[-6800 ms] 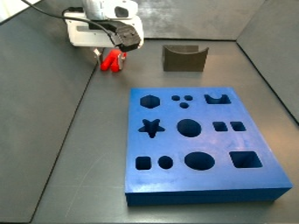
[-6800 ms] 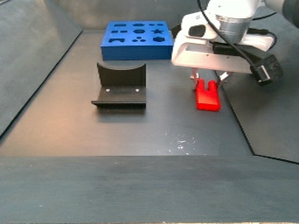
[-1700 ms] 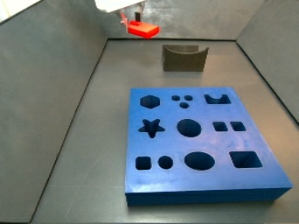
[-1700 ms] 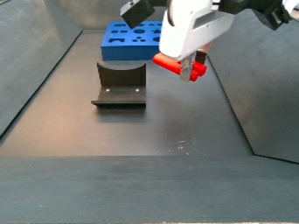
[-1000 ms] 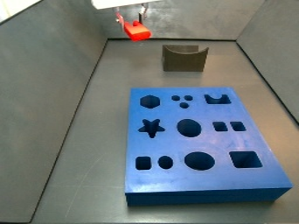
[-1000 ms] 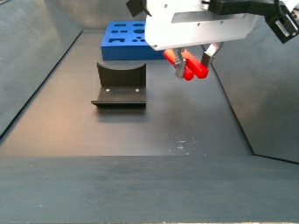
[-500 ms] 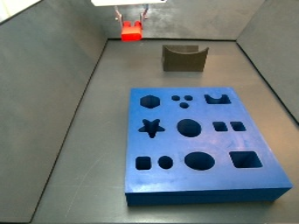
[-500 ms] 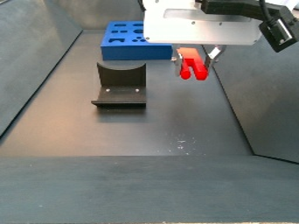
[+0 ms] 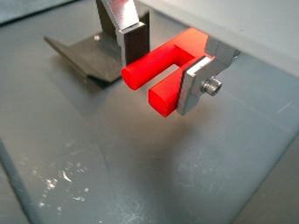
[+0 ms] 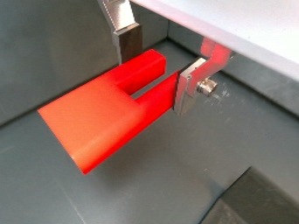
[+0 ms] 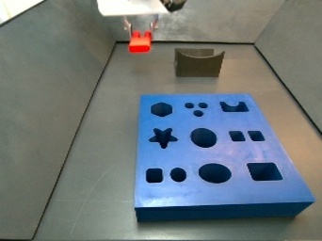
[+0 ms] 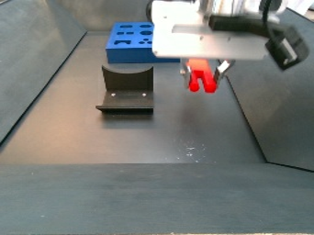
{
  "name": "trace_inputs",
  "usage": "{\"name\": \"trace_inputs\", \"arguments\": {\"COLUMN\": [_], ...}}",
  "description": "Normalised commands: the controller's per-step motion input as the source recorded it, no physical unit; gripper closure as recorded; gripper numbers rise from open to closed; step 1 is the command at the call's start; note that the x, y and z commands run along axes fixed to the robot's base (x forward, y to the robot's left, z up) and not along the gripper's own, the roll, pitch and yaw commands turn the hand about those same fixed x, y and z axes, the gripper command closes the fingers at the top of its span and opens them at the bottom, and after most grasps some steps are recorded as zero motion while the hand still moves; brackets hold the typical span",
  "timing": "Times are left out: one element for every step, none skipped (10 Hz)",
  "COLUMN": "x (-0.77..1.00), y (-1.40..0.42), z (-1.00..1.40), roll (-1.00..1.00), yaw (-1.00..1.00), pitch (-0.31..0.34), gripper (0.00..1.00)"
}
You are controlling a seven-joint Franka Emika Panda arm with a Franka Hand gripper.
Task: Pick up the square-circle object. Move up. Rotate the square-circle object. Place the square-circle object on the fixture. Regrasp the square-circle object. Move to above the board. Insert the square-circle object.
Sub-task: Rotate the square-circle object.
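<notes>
My gripper [image 11: 139, 34] hangs in the air to the left of the fixture [image 11: 198, 62], shut on the square-circle object [image 11: 139, 41]. That piece is a small red block [image 12: 203, 78] held clear of the floor. Both wrist views show its two prongs [image 9: 153, 80] sticking out past the silver fingers [image 9: 195, 80], with the gripper [image 9: 163, 70] clamped across the block's sides. The red block [image 10: 103, 118] fills much of a wrist view, in the gripper [image 10: 158, 72]. The blue board [image 11: 214, 155] with its dark cut-outs lies flat, well away from the gripper.
The dark fixture [image 12: 125, 89] stands on its base plate between the board [image 12: 145, 41] and the near floor; it also shows behind the fingers as the fixture [image 9: 87, 52]. Grey walls enclose the dark floor [image 12: 147, 147].
The gripper lifted the red block off the floor, then turned it in the air. It now hangs a little lower, with the block's narrow side facing a side view.
</notes>
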Motion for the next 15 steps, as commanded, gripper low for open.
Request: {"name": "trace_inputs", "arguments": {"x": [0.04, 0.04, 0.05, 0.04, 0.04, 0.04, 0.03, 0.00, 0.00, -0.01, -0.01, -0.01, -0.01, -0.01, -0.02], "y": [0.02, 0.02, 0.02, 0.02, 0.02, 0.02, 0.02, 0.00, 0.00, 0.00, 0.00, 0.00, 0.00, 0.00, 0.00], "z": [-1.00, -1.00, -0.81, -0.67, -0.49, -0.40, -0.18, 0.00, 1.00, 1.00, 1.00, 1.00, 1.00, 1.00, 1.00], "roll": [0.01, 0.01, 0.02, 0.02, 0.02, 0.03, 0.03, 0.00, 0.00, 0.00, -0.01, -0.02, -0.02, -0.03, -0.03], "yaw": [0.02, 0.02, 0.02, 0.01, 0.01, 0.01, 0.00, 0.00, 0.00, 0.00, 0.00, 0.00, 0.01, 0.01, 0.01], "pitch": [-0.010, -0.005, -0.004, -0.006, -0.007, -0.013, -0.013, 0.000, 0.000, 0.011, 0.039, 0.051, 0.064, 0.061, 0.057], "gripper": [1.00, 1.00, 1.00, 1.00, 1.00, 1.00, 1.00, 0.00, 0.00, 0.00, 0.00, 0.00, 0.00, 0.00, 0.00]}}
